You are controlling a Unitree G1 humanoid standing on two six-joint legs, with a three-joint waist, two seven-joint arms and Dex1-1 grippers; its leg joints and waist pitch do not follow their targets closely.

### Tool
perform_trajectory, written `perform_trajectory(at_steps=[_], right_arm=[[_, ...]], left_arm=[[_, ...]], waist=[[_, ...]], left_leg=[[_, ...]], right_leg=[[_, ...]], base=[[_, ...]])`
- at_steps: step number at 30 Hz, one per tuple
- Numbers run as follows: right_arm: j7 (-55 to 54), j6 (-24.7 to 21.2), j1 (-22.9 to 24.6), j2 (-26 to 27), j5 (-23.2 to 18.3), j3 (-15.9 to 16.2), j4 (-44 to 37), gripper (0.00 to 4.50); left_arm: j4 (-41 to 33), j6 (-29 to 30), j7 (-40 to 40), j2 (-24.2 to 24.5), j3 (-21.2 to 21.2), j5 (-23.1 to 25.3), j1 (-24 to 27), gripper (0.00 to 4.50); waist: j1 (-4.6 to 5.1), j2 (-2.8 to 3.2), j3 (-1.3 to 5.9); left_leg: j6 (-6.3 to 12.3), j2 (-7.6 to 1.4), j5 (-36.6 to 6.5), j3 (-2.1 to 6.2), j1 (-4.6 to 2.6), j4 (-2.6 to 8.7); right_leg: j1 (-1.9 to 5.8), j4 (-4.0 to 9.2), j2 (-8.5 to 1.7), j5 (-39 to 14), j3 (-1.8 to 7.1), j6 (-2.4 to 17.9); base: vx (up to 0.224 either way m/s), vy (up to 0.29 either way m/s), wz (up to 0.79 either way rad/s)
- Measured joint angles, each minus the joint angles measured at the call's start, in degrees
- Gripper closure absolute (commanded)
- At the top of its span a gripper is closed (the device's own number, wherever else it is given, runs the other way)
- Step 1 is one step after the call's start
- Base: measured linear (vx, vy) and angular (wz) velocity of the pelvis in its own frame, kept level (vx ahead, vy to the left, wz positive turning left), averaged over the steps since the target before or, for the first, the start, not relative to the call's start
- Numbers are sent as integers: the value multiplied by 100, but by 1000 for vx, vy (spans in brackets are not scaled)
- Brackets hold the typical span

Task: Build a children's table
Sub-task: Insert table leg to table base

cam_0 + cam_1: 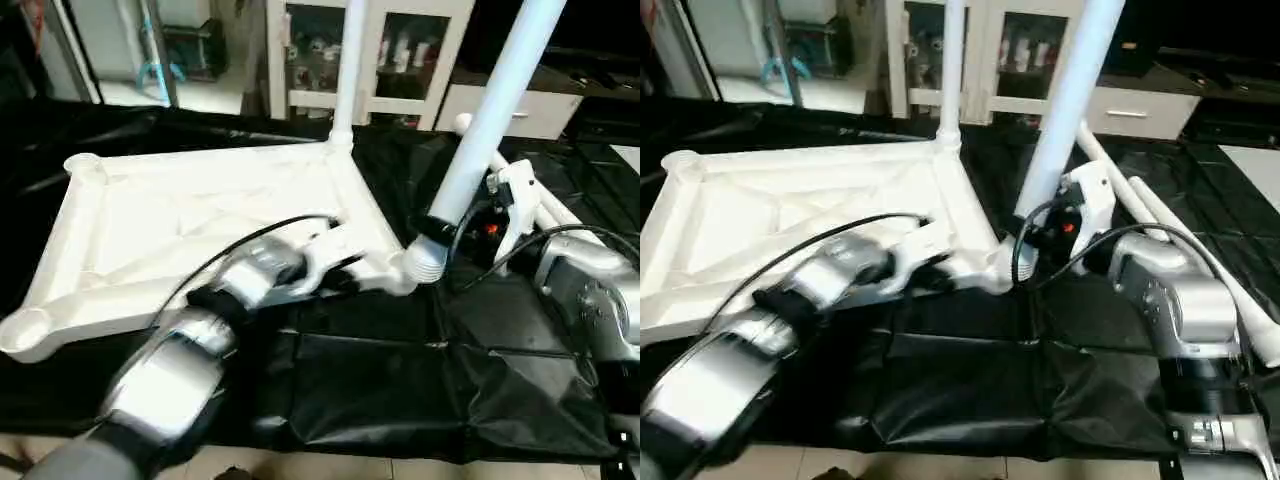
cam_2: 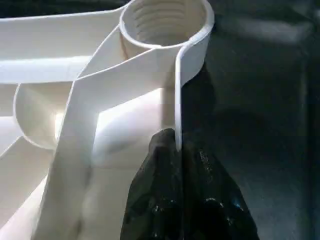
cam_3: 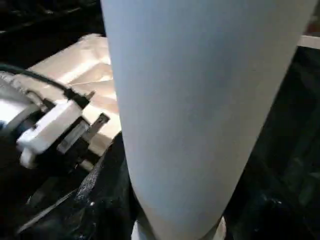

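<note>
**Leg at the near corner socket, tabletop pinned by my left claw**

Black sheet (image 1: 400, 390) covers the work surface; white cabinets with glass doors (image 1: 400, 50) run across the top of the frame. The white tabletop (image 1: 150, 230) lies underside up at centre-left of the head views, ribs and X-bracing showing, with an empty round socket at its upper-left corner and another at lower left. One leg (image 1: 345, 70) stands upright in the far corner, top centre. A second leg (image 1: 490, 130) slants up to the upper right, its ribbed lower end (image 1: 428, 258) meeting the table's near-right corner. More loose legs (image 1: 1180, 240) lie on the sheet at right.

My left gripper (image 2: 177, 150) is clenched on the thin rim wall of the tabletop, just below a threaded socket (image 2: 165, 22) in the left wrist view. My right gripper (image 1: 440, 225) is at the slanted leg's lower part, centre-right; whether its fingers are clamped I cannot tell. The right wrist view has the leg's tube close up.
</note>
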State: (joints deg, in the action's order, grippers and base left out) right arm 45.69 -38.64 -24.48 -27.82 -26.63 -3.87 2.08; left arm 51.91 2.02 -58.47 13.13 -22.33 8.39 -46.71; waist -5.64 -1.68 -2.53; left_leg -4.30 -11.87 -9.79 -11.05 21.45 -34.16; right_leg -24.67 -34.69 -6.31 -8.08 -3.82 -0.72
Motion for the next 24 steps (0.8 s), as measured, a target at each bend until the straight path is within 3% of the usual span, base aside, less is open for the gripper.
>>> perform_trajectory(at_steps=[6, 10, 24], right_arm=[[434, -200, 456, -32, -241, 133, -165, 264], [459, -183, 388, 29, -150, 385, -25, 264], [586, 157, -458, 174, 193, 627, 1064, 264]], left_arm=[[-2109, 737, -386, 772, 46, -108, 1050, 450], [-2470, 1040, -450, 683, 55, -117, 1198, 450], [-3309, 1685, -521, 669, -112, -120, 1453, 450]], waist=[[96, -10, -3], [71, -15, -2], [20, -101, -6]], left_leg=[[-9, 2, -4, 23, -31, 10], [-7, 10, -4, 14, -25, 14], [2, 16, -11, -12, -13, 57]], right_leg=[[3, 32, 1, 1, -18, 2], [7, 63, -1, 1, -8, 2], [-6, 66, -6, 2, 6, 3]], base=[[0, 0, 0], [0, 0, 0], [0, 0, 0]])
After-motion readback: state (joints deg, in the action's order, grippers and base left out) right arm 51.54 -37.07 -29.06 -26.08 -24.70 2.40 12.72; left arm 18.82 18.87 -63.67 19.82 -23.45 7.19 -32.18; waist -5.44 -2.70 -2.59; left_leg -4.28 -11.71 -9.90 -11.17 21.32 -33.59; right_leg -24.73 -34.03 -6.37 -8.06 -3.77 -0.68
